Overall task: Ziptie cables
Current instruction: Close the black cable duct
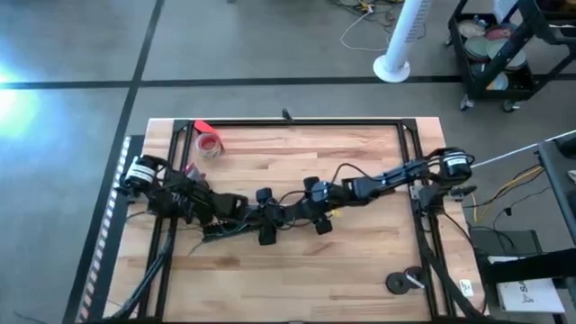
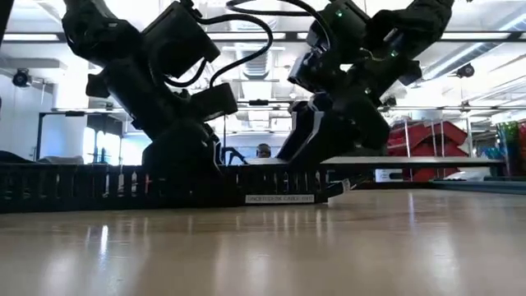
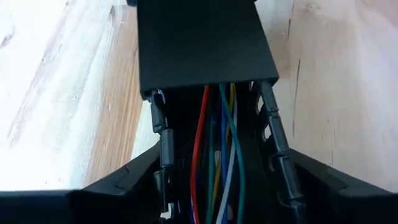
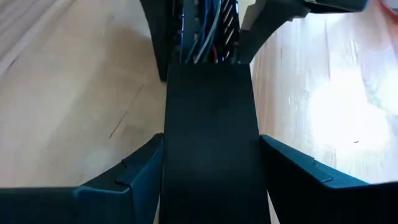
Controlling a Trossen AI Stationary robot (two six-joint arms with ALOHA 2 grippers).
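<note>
**High view.** Both arms meet near the middle of the wooden table (image 1: 297, 261). The left gripper (image 1: 236, 209) and the right gripper (image 1: 310, 209) face each other along a dark channel (image 1: 270, 216) that lies across the board. A red tape roll (image 1: 209, 142) sits near the far left corner and a small dark spool (image 1: 405, 282) near the right front. No ziptie can be made out from here.

**Low view.** The channel (image 2: 123, 187), slotted along its side and bearing a pale label, lies flat on the table. Both grippers come down onto it side by side, close together but not clearly touching each other.

**Left wrist view.** The left gripper's fingers (image 3: 124, 180) straddle the open part of the channel, one on each side; they seem closed against its slotted walls, though contact is not certain. The cables (image 3: 214, 155), red, green, yellow, blue and grey, run loose inside it and pass under the channel's flat black lid (image 3: 202, 43).

**Right wrist view.** The right gripper's fingers (image 4: 298, 171) flank the lid (image 4: 211, 137), apparently clamped on its sides. The cables (image 4: 205, 31) emerge beyond its far end.

**Progress.** Judged from these views, the cables are gathered in the channel but nothing binds them. Finding the ziptie, looping it around the bundle and cinching it all remain.
</note>
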